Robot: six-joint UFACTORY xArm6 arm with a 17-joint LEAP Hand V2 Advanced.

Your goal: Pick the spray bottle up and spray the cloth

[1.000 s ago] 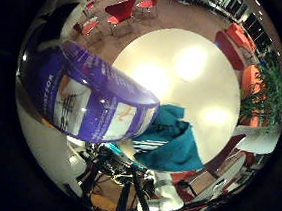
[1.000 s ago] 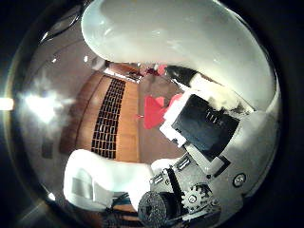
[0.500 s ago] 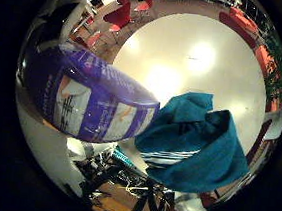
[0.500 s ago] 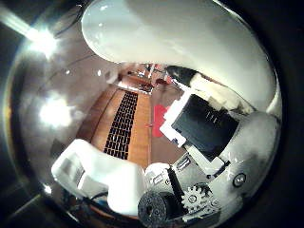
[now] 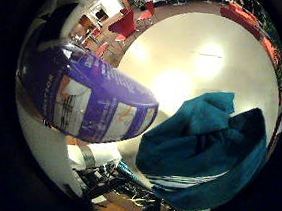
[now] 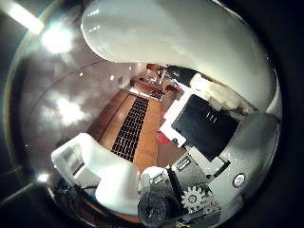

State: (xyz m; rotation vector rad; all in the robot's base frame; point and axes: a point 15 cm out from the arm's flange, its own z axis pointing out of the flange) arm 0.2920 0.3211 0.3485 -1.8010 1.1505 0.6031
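The spray bottle, white with a purple label, fills much of the little finger side view and lies close against my palm. Its white body also arches across the thumb side view. My right hand is shut on it, with white and black fingers curled beside the bottle. A crumpled teal cloth with a few white stripes lies on the round white table, just beyond the bottle's end. The bottle's nozzle is not visible.
Red chairs stand on the wooden floor past the table's far edge. More red seats line the room's far side. A dark grille runs along a wooden wall in the thumb side view.
The palm camera has moved nearer to the cloth, which now looks much larger beside the bottle. The bottle stays held in the hand as before.
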